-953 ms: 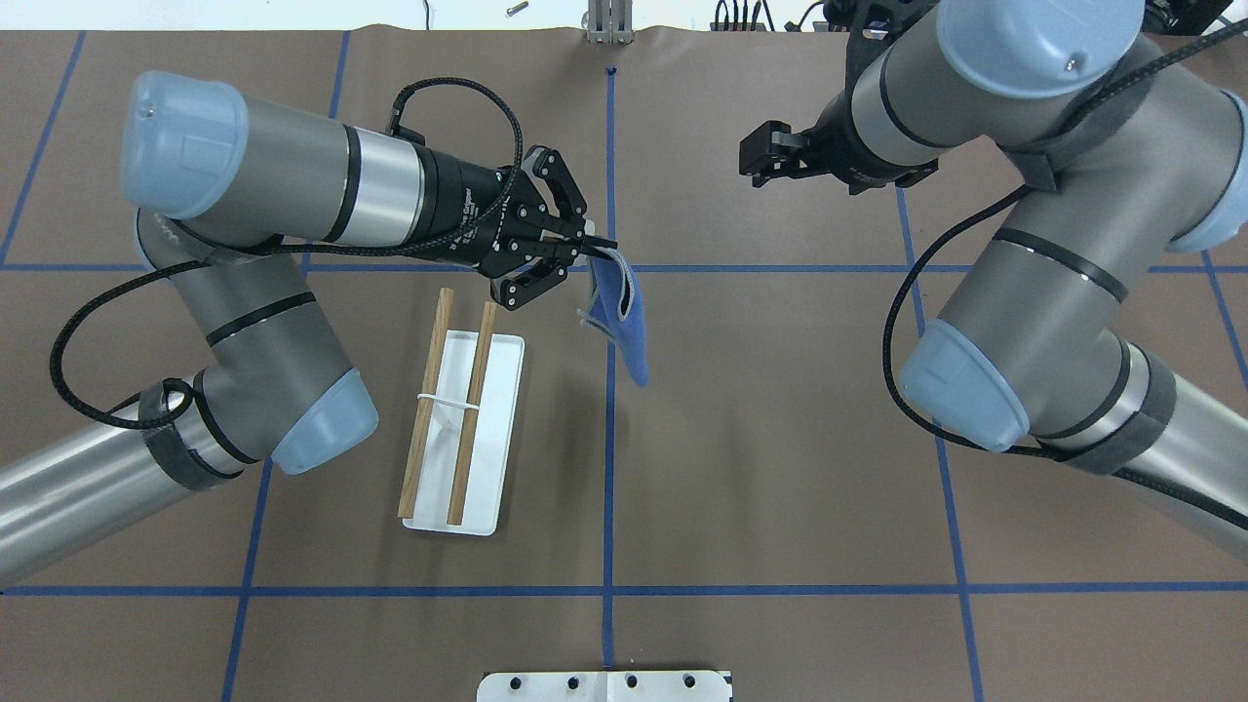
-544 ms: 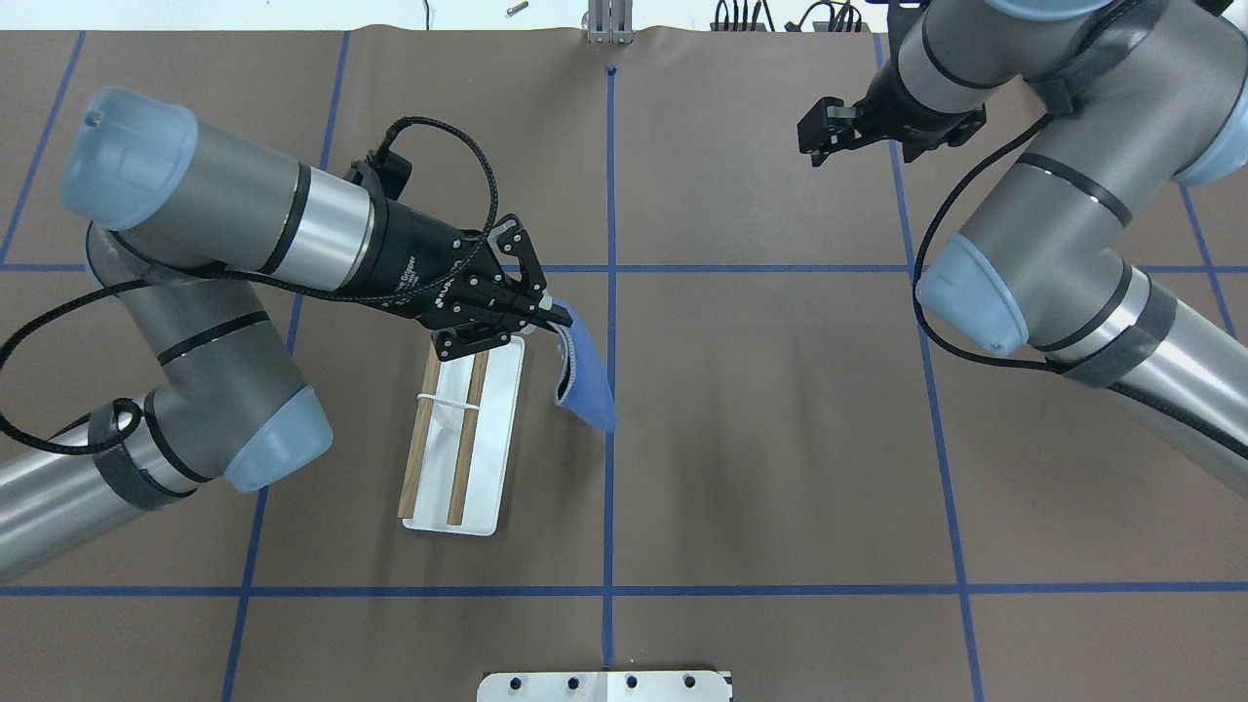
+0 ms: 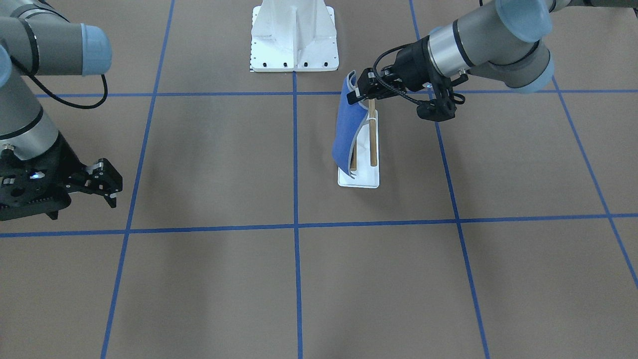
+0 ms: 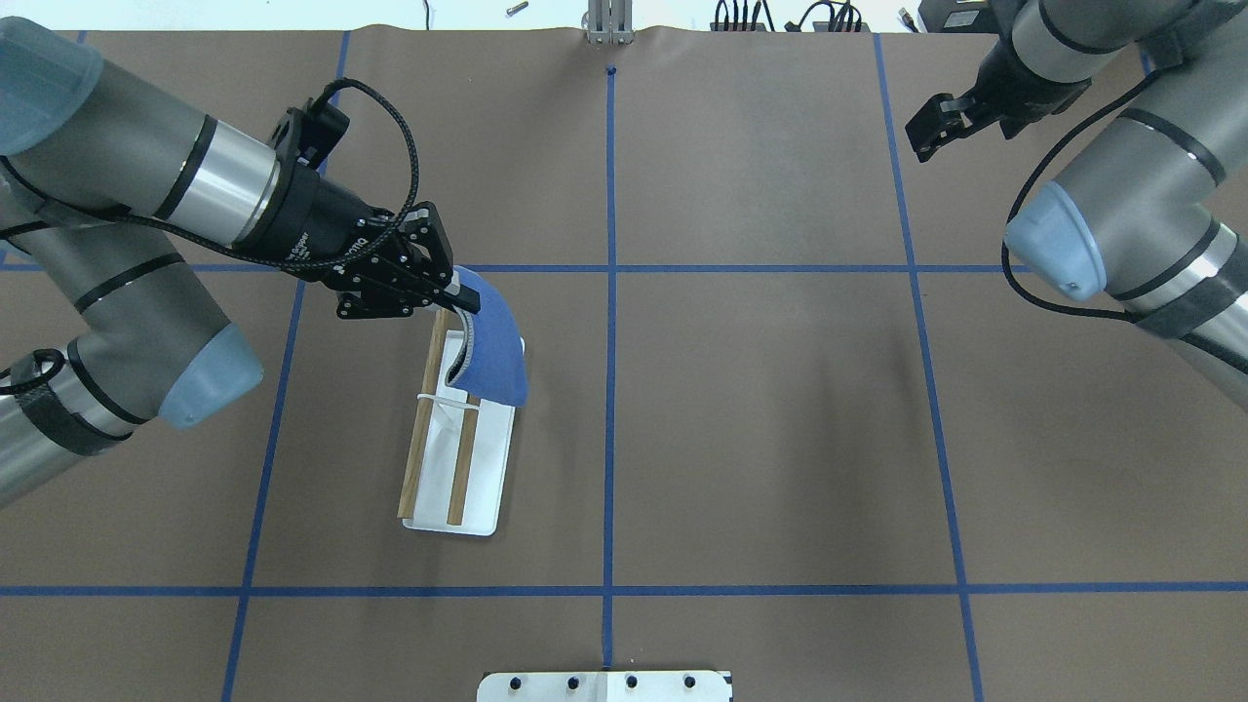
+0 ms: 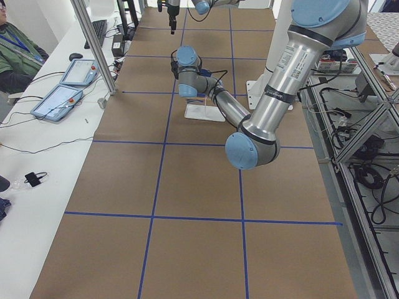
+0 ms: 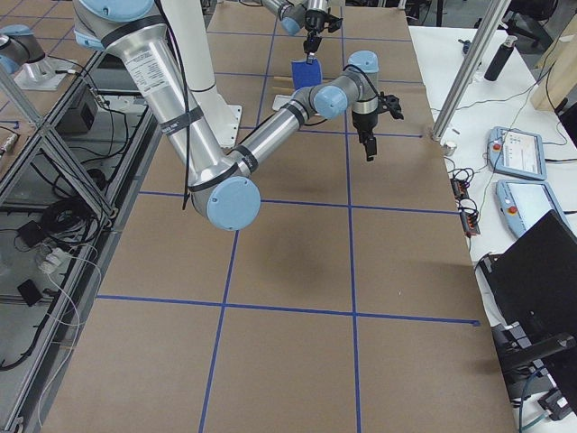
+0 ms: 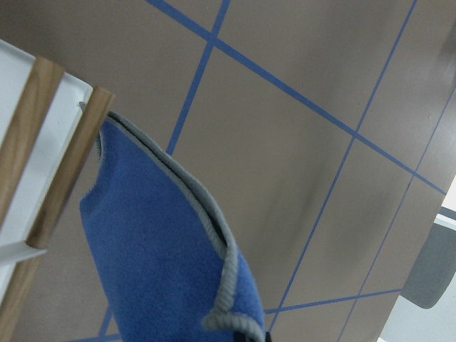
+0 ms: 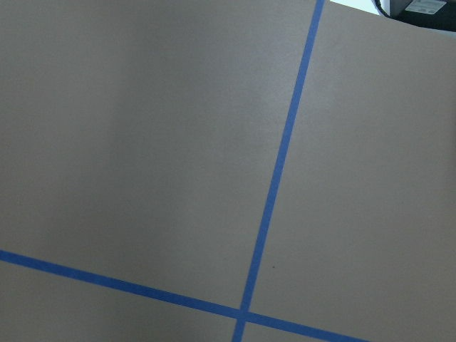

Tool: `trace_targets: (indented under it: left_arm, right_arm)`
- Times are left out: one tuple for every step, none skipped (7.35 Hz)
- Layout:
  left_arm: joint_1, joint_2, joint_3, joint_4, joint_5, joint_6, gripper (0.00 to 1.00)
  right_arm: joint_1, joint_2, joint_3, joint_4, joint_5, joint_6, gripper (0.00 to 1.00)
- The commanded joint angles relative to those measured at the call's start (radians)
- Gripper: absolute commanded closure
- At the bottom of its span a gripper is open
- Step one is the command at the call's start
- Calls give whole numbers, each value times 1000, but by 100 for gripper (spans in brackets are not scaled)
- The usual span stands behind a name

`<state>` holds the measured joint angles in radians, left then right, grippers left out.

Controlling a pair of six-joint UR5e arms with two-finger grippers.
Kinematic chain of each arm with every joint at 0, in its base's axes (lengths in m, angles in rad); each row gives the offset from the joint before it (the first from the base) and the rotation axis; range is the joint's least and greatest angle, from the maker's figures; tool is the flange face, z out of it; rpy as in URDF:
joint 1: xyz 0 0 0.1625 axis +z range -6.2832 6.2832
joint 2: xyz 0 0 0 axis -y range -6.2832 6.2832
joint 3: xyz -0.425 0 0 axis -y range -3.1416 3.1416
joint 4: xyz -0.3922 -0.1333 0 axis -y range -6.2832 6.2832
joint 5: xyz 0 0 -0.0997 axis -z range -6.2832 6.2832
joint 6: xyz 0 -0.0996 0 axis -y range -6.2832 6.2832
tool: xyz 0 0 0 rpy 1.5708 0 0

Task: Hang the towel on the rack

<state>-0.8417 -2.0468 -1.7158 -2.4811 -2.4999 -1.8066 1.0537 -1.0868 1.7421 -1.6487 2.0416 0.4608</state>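
Left gripper [image 4: 460, 299] is pinched shut on one top corner of the towel [image 4: 495, 349], holding it above the far end of the rack [image 4: 436, 458], the end away from the robot. From the fingertips the blue cloth hangs in a curved sheet, grey stitched edge showing, down along the side of the rack that faces the table's middle. From overhead it covers the far end of the dowel [image 4: 456, 487] on that side and the far corner of the white base [image 4: 490, 458]. The other dowel [image 4: 414, 458] stays bare along its whole length. In the left wrist view the towel's grey edge [image 7: 167, 171] meets the tip of the nearer dowel [image 7: 71, 167]; whether the cloth rests on it or only brushes it cannot be told. In the front-facing view the lower edge of the towel [image 3: 345, 132] hangs close to the base [image 3: 371, 177].

The left arm [image 4: 146, 166] comes in from the table's left side, its forearm nearly level, the wrist angled toward the centre and slightly downward.

The right gripper [image 4: 921, 136] is spread apart and holds nothing. It hangs over bare brown table [image 4: 780, 439] at the far right corner, well apart from the rack, and its wrist camera shows mostly table and blue tape lines [image 8: 274, 192]. The right arm [image 4: 1121, 185] is folded up high on that side.
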Motion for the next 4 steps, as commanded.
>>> trace_targets:
  left_arm:
    - [-46,7,51,-1,-31,165,100]
    - [-59,40,70,-1,-30,202,100]
    - [-65,80,71,-1,-30,283,100]
    - [-71,124,73,-1,-30,340,100]
  right_arm:
    - [70,-41,-38,3,38,-198,0]
    - [81,-50,-52,3,69,-246,0]
    - [81,-57,-53,6,71,-249,0]
    - [86,-73,-52,12,74,-251,0]
